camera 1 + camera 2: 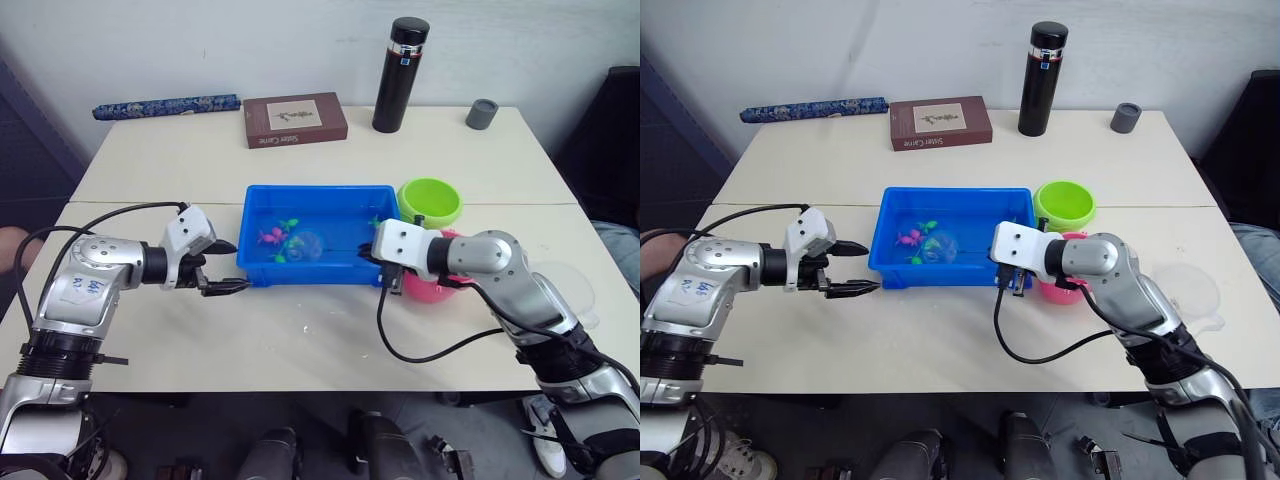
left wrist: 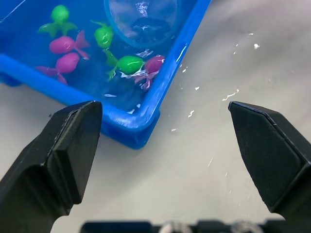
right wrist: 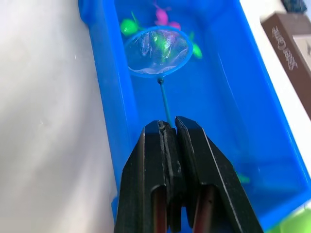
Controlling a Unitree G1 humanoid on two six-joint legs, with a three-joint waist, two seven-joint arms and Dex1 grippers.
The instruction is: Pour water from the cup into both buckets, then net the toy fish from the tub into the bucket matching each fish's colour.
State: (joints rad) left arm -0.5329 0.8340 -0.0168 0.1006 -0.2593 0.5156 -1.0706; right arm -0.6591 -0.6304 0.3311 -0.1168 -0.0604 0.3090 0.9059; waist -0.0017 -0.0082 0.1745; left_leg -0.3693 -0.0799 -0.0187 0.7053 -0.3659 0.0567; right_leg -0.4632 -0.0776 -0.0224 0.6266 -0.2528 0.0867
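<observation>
My right jaws (image 3: pixel 167 128) clamp the net (image 3: pixel 157 52) handle; hoop sits in the tub (image 1: pixel 258 266) among the fish (image 2: pixel 129 64). Left jaws (image 1: pixel 228 267), wide, at tub's 9 o'clock. Buckets (image 1: pixel 429 200) at 3 o'clock.

Looks like a robot test room in an office or lab, not somebody's home. Two plain beige tables (image 1: pixel 300 330) are pushed together against a bare white wall (image 1: pixel 250 40). At 12 o'clock there's a tall black flask (image 1: pixel 400 75), a brown boxed book (image 1: pixel 295 119) at 11, and a small grey cup (image 1: pixel 481 113) at 1.
</observation>
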